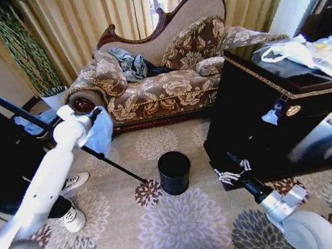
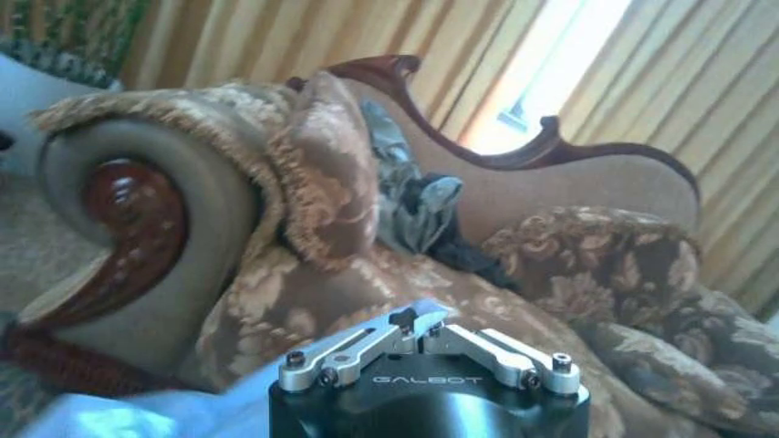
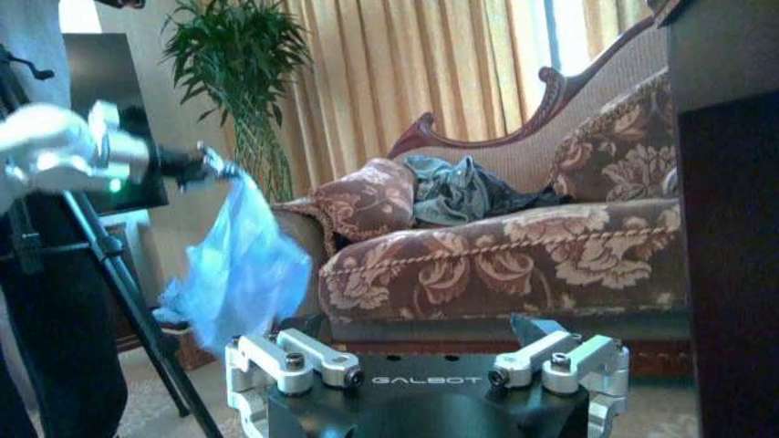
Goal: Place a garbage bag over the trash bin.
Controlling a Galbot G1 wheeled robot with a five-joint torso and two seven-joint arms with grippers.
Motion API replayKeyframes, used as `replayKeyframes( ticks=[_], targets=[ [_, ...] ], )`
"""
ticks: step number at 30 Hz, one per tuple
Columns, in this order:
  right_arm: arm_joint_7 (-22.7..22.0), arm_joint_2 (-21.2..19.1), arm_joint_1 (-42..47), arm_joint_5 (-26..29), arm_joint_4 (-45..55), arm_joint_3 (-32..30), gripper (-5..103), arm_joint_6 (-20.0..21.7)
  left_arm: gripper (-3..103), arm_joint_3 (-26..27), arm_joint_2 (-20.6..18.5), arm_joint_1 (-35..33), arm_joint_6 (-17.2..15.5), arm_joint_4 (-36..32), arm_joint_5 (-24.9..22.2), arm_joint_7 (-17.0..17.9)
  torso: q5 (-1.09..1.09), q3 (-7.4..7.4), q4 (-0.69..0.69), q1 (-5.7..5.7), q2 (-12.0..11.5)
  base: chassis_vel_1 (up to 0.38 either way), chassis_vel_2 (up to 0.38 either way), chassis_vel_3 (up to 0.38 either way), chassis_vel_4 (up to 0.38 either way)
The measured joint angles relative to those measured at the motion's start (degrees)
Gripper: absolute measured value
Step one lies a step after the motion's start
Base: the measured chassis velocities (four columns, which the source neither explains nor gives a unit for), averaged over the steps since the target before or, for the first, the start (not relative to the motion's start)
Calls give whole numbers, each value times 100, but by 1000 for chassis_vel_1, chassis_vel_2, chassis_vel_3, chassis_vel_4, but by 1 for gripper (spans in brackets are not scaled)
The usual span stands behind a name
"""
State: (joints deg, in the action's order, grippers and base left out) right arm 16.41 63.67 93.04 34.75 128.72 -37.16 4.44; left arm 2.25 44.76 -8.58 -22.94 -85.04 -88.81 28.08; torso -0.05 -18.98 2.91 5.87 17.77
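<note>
The trash bin, a small black cylinder, stands upright on the patterned carpet in front of the sofa. My left gripper is raised to the left of the bin, near the sofa's armrest, and is shut on the top of the pale blue garbage bag, which hangs loosely below it. The left wrist view has the fingers pressed together, with the bag beneath. Seen from the right wrist, the bag dangles from the left gripper. My right gripper is open and empty, low to the right of the bin.
A brown floral sofa with clothes on it stands behind the bin. A black cabinet with white plastic bags on top is close at the right. A black tripod leg slants down to the carpet left of the bin.
</note>
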Motion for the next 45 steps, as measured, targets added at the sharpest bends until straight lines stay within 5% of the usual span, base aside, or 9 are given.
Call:
replayKeyframes(
  ticks=[12, 23, 28, 36, 45],
  targets=[
    [-389, 59, -815, 226, -497, 710, 100, 303, 0, -693, -27, 641, -141, 227, -414, 122, -6, 0, -2, 0, 0, 0, 0, 0, 0],
    [-861, 427, -1482, 510, -733, 2077, 100, 556, 0, -2012, 1036, 1637, 144, 1400, -254, 32, -1, -1, 1, 1, 1, 0, 0, 0, 0],
    [-1168, 549, -1748, 824, -802, 2401, 100, 734, 0, -2352, 1490, 2166, 77, 1699, -677, 179, -1, -1, 2, 1, 1, 0, 0, 0, 0],
    [-1333, 856, -2095, 1135, -892, 2673, 99, 826, 0, -2423, 1658, 2336, 26, 1553, -908, 433, -4, -1, -1, 0, 0, 0, 0, 0, 0],
    [-1005, 1260, -2446, 1005, -1025, 3319, 99, 772, 0, -2435, 1821, 2475, 54, 1311, -1050, 772, -3, 0, 0, 0, 1, 0, 0, 0, 0]
  ],
)
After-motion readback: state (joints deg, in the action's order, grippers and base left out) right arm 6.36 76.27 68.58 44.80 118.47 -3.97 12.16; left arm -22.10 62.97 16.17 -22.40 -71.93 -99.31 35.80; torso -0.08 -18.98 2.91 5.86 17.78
